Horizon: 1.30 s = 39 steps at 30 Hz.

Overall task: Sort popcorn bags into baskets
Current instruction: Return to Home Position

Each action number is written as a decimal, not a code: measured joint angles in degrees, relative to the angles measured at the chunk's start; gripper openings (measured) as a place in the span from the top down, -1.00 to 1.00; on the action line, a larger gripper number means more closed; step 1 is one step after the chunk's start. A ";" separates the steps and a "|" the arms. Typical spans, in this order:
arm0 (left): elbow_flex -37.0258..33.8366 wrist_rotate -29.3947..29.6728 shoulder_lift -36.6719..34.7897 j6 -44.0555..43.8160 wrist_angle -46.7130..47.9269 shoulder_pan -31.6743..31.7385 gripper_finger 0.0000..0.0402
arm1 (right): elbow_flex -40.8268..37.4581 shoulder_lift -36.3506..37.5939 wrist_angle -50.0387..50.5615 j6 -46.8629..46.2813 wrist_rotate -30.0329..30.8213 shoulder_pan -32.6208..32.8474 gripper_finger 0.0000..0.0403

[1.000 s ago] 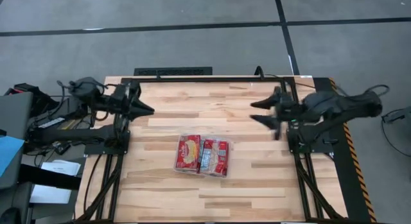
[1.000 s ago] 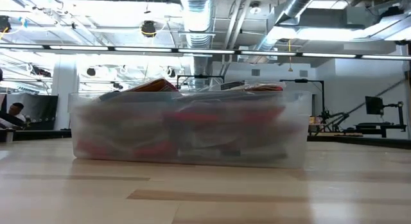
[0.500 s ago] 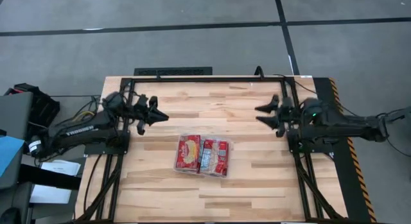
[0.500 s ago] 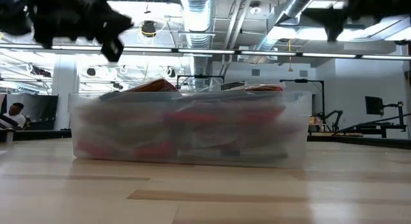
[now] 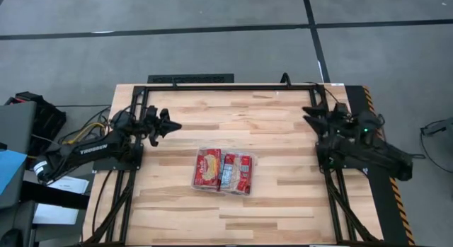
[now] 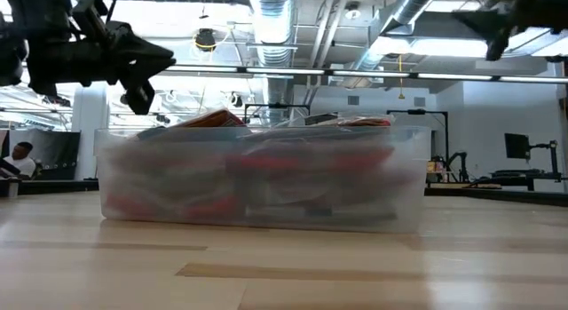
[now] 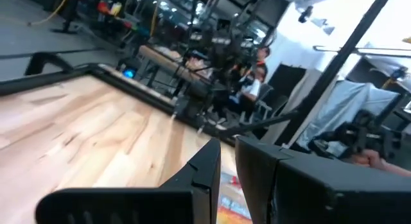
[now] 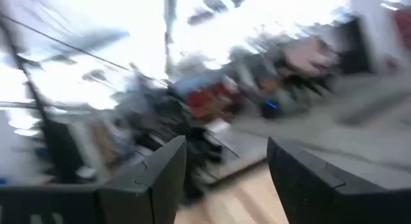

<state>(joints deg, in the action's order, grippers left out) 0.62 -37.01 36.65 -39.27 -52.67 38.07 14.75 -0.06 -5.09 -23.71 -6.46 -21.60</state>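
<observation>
Left pincer (image 5: pixel 173 124) nearly closed, empty, right pincer (image 5: pixel 309 113) spread wide, empty

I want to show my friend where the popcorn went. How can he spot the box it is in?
Look at the light wooden table between the two dark robot arms. Near its middle sits a shallow clear plastic tray with rounded corners, full of flat red popcorn bags. It is the only see-through thing on the table.

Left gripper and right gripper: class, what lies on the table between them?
High view: only bare wooden table between left gripper and right gripper; the tray sits nearer the front.
</observation>
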 joint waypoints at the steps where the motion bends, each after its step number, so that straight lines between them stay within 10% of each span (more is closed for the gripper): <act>1: 0.00 -0.38 0.06 -0.04 0.26 0.72 0.81 | 2.29 -0.20 4.97 0.05 0.65 -1.61 -0.19; 6: -0.04 -3.02 0.79 0.50 3.40 2.91 0.81 | 4.53 -2.48 13.71 0.21 -0.71 -4.81 -0.19; 12: -0.07 -4.85 2.39 1.90 4.01 2.81 0.81 | -13.29 -9.15 -15.95 -1.20 -0.62 -0.13 -0.19; 23: -0.15 -6.20 2.75 7.31 6.91 0.80 0.81 | -13.91 -10.82 -10.36 12.17 13.20 10.25 -0.19; 31: -0.20 -7.65 2.70 11.80 8.36 -0.91 0.81 | -14.01 -10.88 2.28 2.81 13.87 11.57 -0.19; 39: -0.22 -4.93 2.72 -4.64 16.72 -0.95 0.81 | -13.86 -11.57 3.14 1.67 13.73 11.55 -0.19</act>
<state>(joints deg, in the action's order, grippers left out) 0.40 -41.94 39.38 -43.91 -35.95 37.12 0.89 -11.62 -1.95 -22.04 7.27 -10.04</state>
